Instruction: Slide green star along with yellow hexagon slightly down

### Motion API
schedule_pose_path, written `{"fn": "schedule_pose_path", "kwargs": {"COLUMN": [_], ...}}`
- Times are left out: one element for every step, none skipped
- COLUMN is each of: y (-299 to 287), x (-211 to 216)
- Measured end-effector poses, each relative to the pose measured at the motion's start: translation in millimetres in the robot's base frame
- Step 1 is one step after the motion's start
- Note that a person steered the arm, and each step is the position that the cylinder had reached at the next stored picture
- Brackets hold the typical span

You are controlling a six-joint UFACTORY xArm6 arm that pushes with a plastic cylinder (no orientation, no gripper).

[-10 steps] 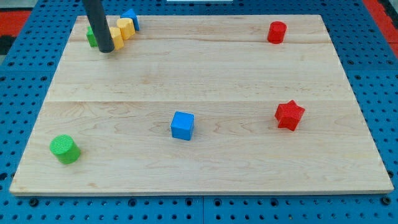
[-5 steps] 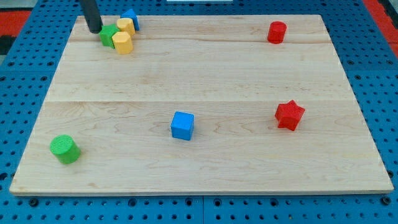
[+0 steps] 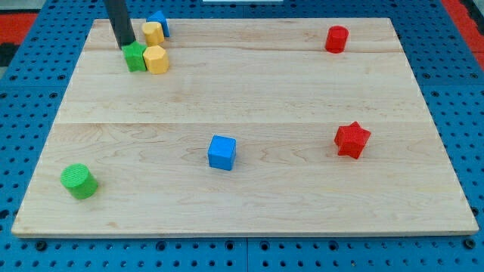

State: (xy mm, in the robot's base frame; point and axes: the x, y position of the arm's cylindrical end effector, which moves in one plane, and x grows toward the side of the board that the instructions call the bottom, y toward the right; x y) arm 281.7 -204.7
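My tip (image 3: 125, 45) sits in the upper left of the frame, touching the top-left edge of the green star (image 3: 136, 57). No jaws on this rig, only the dark rod, so there is no jaw state to give. Green star lies on the wooden tabletop (image 3: 257, 91) in the upper left, with the yellow hexagon (image 3: 156, 59) touching its right side; the pair sit side by side. Just above them, a second yellow block (image 3: 153, 32), shape unclear, close to the hexagon but whether they touch I cannot tell. A blue block (image 3: 159, 23) is just beside it at the top edge, partly hidden behind it. Red cylinder-like block (image 3: 336, 38) upper right. Red star (image 3: 352, 140) right of centre. Blue cube (image 3: 222, 152) near the middle, lower half. Green cylinder (image 3: 79, 181) lower left. These four are well apart from the tip.
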Motion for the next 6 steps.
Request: {"fn": "schedule_pose_path", "kwargs": {"y": [-8,-18,-17,1,5,5], "x": [28,9,-4,24,34,60]}}
